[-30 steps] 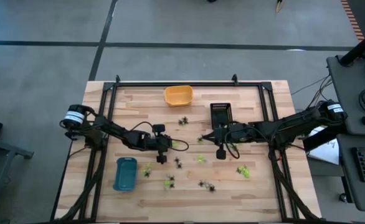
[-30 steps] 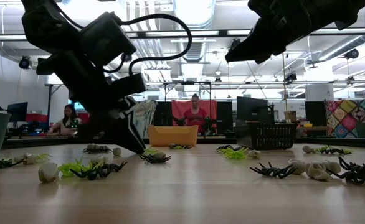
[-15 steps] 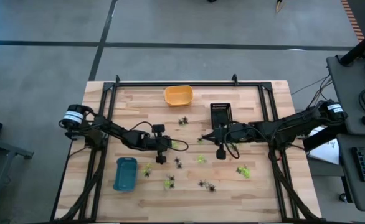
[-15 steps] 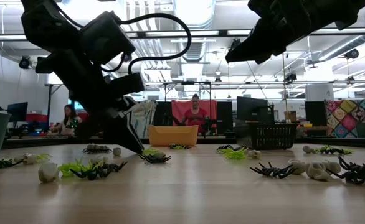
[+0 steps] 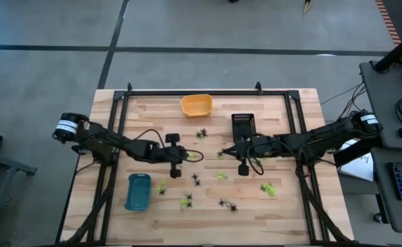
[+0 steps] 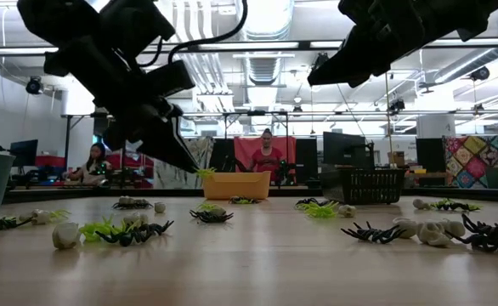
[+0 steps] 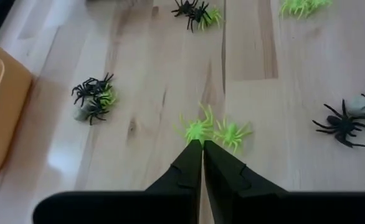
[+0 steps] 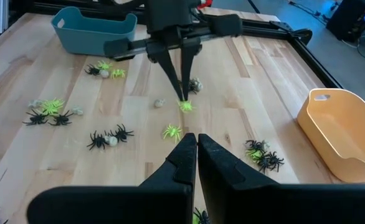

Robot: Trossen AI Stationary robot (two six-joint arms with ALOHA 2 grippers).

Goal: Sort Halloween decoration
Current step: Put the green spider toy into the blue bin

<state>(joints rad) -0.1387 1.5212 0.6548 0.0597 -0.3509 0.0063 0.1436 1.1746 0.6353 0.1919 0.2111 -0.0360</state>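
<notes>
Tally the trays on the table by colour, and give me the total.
blue tray: 1
orange tray: 1
black tray: 1
Total: 3

The counter (image 5: 283,116) is made of light wooden boards with a black metal frame (image 5: 187,92) around it. On it sit an orange plastic tray (image 5: 196,105) and a black basket (image 5: 242,123) near the back edge, and a blue plastic tray (image 5: 138,191) near the front left. Little lime-green spiders (image 5: 267,188), black spiders (image 5: 226,204) and whitish bits (image 6: 65,235) lie scattered over the middle.
</notes>
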